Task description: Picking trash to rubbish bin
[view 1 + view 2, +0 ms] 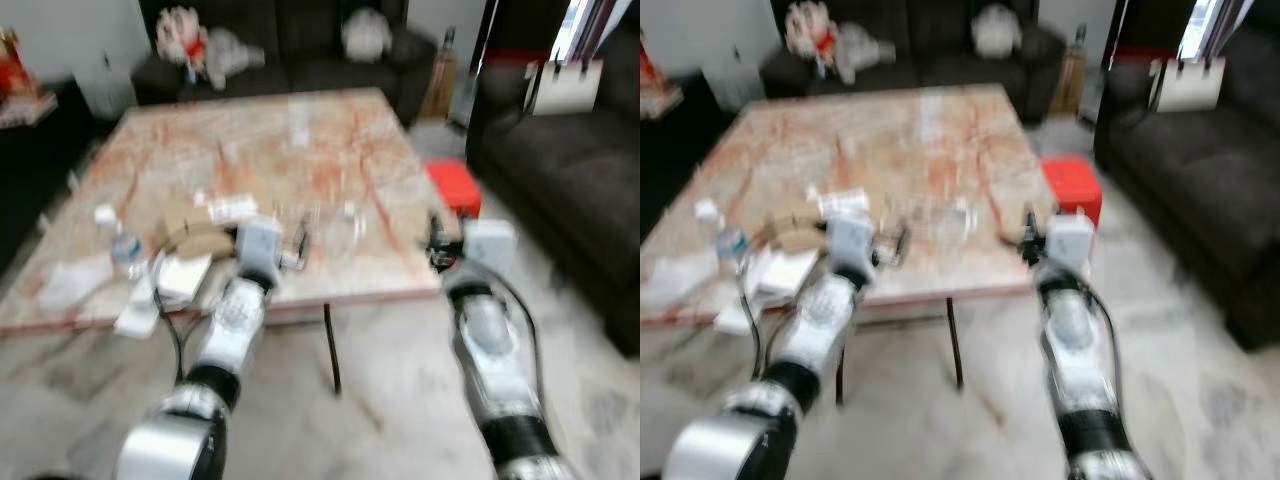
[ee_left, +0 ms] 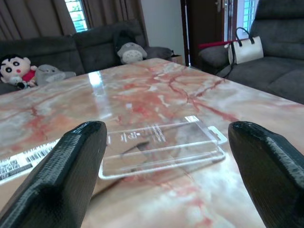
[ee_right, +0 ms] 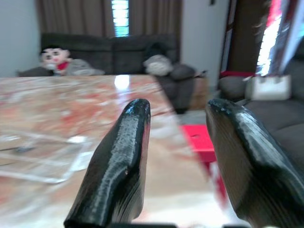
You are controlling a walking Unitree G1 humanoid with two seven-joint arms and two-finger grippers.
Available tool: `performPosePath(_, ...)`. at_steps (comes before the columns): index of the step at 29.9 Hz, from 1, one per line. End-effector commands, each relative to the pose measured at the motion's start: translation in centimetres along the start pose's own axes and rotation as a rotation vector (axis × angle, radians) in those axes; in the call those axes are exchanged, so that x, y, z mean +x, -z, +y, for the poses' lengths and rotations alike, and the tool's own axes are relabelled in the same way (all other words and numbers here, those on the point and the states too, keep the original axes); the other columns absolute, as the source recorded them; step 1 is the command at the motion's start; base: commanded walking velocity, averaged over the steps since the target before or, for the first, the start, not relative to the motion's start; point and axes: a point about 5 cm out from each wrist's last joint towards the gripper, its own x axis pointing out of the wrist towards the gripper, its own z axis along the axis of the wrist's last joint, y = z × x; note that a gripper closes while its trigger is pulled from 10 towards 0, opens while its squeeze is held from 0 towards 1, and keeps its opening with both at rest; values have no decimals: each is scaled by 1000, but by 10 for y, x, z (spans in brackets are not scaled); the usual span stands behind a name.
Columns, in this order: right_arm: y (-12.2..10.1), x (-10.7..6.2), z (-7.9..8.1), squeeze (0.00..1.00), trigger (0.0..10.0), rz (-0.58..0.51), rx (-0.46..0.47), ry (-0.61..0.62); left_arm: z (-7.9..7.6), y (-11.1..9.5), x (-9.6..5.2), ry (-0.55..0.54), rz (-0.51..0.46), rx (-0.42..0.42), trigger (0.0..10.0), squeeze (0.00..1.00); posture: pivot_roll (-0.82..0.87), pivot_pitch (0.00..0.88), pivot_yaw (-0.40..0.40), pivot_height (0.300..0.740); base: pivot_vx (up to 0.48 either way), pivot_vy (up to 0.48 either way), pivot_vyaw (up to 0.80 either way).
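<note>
Marble with red and orange veins tops the low table (image 1: 330,140), which stands on a pale stone floor (image 1: 390,400) with dark sofas behind it and along the right side. On the far left of the table lie white papers (image 1: 70,280) and a small water bottle (image 1: 122,248), then a white box (image 1: 182,275) and a barcode label (image 2: 21,160). Soft toys (image 2: 19,71) sit on the back sofa (image 1: 300,45). Near the table's front edge, about mid-width, lies the trash: a flat, clear plastic package (image 2: 161,147), rectangular with rounded corners and a small tab at one end, faint white print on its top, the marble showing through it. The left gripper (image 2: 166,164) hovers just before this package with its two black fingers spread wide, holding nothing, the package lying between and beyond the tips. Further right, a red box (image 1: 452,185) sits on the floor just off the table's right edge. The right gripper (image 3: 178,142) hangs at the table's front right corner, its fingers parted and empty. A white handbag (image 1: 565,85) rests by the right-hand sofa (image 1: 560,180).
</note>
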Motion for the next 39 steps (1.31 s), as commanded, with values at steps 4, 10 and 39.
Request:
performPosePath(4, -4, 2, 9, 0, 10000, -16, 27, -8, 17, -3, 0, -41, -5, 17, 10000, 0, 60, 0, 10, 740, 354, 0, 0)
performPosePath(10, -3, 2, 18, 0, 10000, -15, 34, -22, 7, -4, 0, -8, -15, 22, 10000, 0, 60, 0, 14, 740, 355, 0, 0)
performPosePath(39, -4, 3, 36, 0, 10000, -41, 73, -61, -3, -4, -3, 35, -24, 47, 10000, 0, 71, 0, 28, 740, 356, 0, 258)
